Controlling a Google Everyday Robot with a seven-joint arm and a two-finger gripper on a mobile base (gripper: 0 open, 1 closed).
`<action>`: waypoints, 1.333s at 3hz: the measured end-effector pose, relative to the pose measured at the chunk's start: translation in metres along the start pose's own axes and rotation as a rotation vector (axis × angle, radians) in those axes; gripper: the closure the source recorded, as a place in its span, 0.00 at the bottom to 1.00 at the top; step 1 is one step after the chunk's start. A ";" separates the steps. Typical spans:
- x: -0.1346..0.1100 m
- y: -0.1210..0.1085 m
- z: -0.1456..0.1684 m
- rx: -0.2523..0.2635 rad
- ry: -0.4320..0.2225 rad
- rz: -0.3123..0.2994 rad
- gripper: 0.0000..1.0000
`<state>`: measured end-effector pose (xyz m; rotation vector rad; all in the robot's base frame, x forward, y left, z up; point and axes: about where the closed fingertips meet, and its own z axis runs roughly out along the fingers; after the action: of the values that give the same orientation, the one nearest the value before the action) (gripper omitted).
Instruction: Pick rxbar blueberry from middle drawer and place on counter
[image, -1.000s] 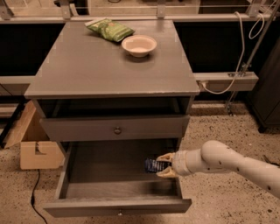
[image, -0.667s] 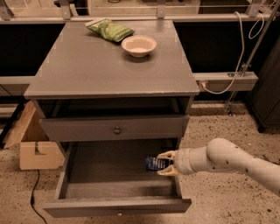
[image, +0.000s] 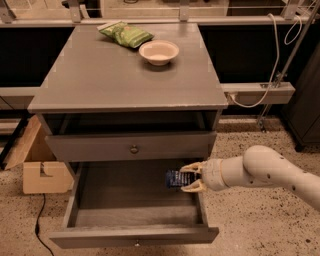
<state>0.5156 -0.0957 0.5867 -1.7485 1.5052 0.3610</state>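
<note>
The middle drawer (image: 125, 210) is pulled open below the counter (image: 125, 75), showing a flat grey floor. The rxbar blueberry (image: 175, 179), a small dark navy bar with pale print, is at the drawer's right side. My gripper (image: 191, 178) reaches in from the right on a white arm, and its two pale fingers are closed on the bar's right end, one above and one below. The bar looks held well above the drawer floor.
On the counter stand a pale bowl (image: 158, 52) and a crinkled green snack bag (image: 126, 34) at the back. A drawer front with a dark knob (image: 134, 149) sits above the open drawer. A cardboard box (image: 37, 165) is on the floor at left.
The gripper with the bar has shifted up inside the drawer's right side. The arm's elbow has moved in closer.
</note>
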 end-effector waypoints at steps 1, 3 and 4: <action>-0.019 -0.014 -0.021 0.018 -0.012 -0.038 1.00; -0.082 -0.049 -0.077 0.043 0.039 -0.110 1.00; -0.106 -0.061 -0.101 0.084 0.080 -0.132 1.00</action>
<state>0.5177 -0.0932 0.7456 -1.8031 1.4305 0.1600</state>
